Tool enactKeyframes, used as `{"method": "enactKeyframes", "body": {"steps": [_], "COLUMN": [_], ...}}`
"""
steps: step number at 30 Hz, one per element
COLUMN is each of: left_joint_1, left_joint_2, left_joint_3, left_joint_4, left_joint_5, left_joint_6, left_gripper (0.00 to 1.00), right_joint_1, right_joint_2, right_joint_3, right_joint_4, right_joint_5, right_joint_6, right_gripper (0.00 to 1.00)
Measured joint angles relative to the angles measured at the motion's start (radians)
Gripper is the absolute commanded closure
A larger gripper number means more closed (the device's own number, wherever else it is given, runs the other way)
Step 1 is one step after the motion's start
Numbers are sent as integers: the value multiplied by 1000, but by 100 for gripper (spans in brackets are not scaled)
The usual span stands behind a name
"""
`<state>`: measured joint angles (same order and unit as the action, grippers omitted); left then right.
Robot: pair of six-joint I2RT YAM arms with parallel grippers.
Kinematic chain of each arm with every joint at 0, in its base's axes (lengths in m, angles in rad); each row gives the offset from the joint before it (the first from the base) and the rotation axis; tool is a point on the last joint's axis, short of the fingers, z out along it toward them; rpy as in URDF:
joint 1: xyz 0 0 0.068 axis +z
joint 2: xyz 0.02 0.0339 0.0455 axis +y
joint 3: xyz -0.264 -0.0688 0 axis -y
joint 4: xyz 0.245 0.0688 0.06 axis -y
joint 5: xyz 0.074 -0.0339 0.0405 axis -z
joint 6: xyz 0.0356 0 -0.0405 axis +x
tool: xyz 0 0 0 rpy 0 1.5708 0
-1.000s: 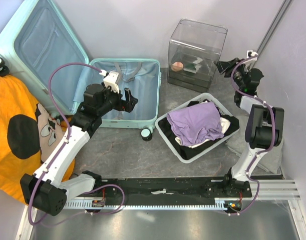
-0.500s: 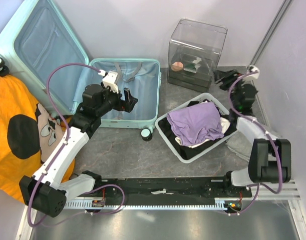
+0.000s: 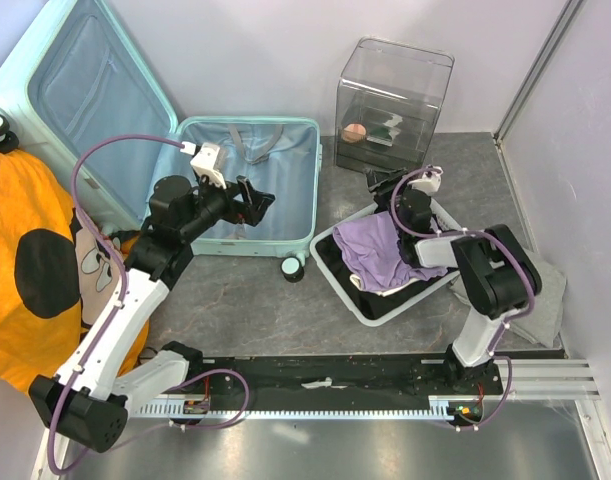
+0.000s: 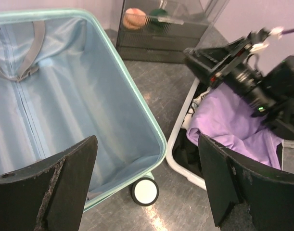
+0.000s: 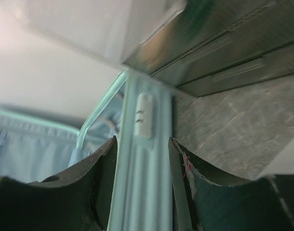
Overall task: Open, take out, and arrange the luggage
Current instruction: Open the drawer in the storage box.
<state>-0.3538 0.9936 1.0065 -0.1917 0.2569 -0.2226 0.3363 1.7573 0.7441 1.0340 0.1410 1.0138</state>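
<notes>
1. The luggage [image 3: 285, 190] lid runs off the overhead view's top-left edge.
2. Stuff inside the clear box [image 3: 393, 95] at the table's far edge: a round peach-orange thing and a dark green one.
3. Black clothes [image 3: 347, 272] in the basket [image 3: 357, 309], mostly buried under the purple top [image 3: 380, 245].

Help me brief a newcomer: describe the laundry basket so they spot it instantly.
Start at the open mint suitcase at the back left. To its right, in front of the clear plastic box, sits a white basket. It alone holds clothes, with a lilac garment on top.
</notes>
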Motion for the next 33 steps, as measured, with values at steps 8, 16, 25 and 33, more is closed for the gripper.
{"method": "enactKeyframes", "body": {"steps": [8, 16, 25, 33], "left_joint_1": [0, 0, 0, 0], "left_joint_2": [-25, -32, -32, -36], "left_joint_3": [0, -8, -12, -13], "left_joint_4": [6, 6, 6, 6], "left_joint_5": [-14, -24, -39, -42], "left_joint_6": [0, 0, 0, 0], "left_gripper": [8, 8, 8, 7], "right_joint_1": [37, 79, 78, 66], "right_joint_2": [106, 161, 278, 323], "right_joint_3": [111, 227, 352, 430], "right_joint_4": [-18, -107, -238, -281], "right_joint_5": [262, 403, 461, 512], "right_joint_6": [66, 67, 124, 193], "right_gripper": [45, 50, 52, 53]}}
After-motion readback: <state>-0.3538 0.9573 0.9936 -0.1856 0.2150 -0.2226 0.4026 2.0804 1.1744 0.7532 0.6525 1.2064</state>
